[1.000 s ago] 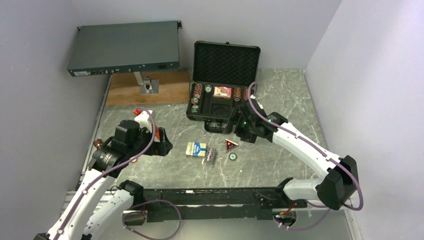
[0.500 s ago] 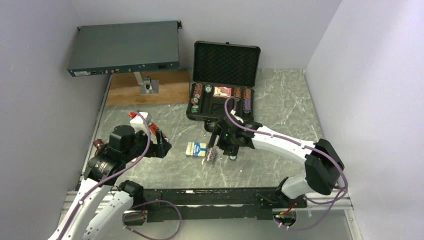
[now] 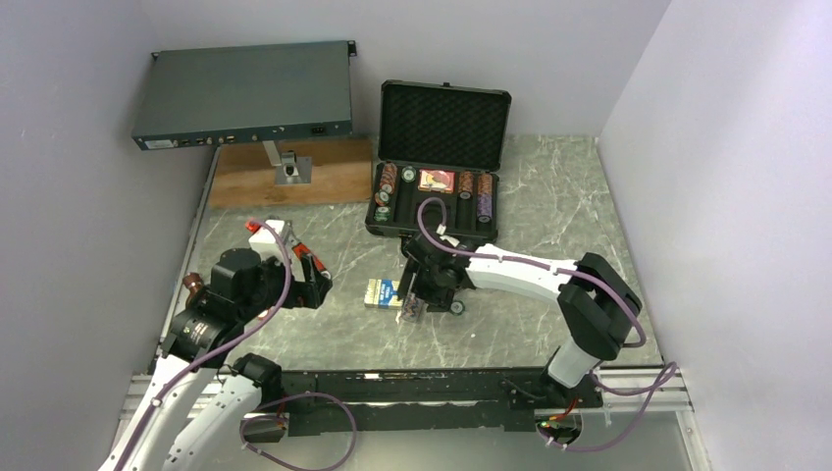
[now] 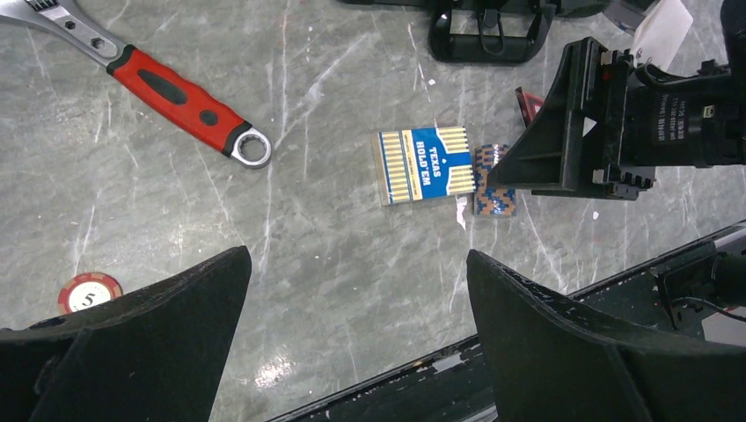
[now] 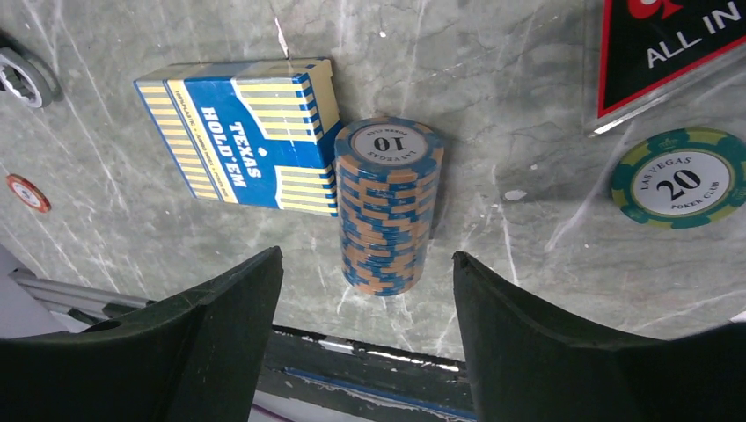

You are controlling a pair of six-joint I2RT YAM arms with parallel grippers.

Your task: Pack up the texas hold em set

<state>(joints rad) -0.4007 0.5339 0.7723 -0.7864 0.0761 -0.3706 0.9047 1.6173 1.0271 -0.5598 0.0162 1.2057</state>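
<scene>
Right arm has swung away from the case (image 3: 442,128) and back toward the near edge, so the right tool (image 3: 414,299) now hangs over the chip stack (image 3: 411,308) in the middle of the bench (image 3: 549,196). The left arm has barely budged.

From the top camera, the stack sits right against the card box (image 3: 383,292), with one loose chip (image 3: 456,308) just to the other side of it. The case stands open at the back, with rows of chips (image 3: 388,182) in its tray. The left tool (image 3: 316,280) hovers to the left, well apart from all that.

Left wrist cam: jaws spread wide and nothing between them. Beyond them you get the card box, the stack touching its end, a wrench (image 4: 176,97) off to one side and a red chip (image 4: 88,290) near one finger (image 4: 132,352).

Right wrist cam: the fingers (image 5: 176,352) straddle the blue-and-orange stack marked 10, with a bit of bench visible on both sides, so it's parted and not gripping. The green 20 chip and the token (image 5: 669,44) lie off to the right.
</scene>
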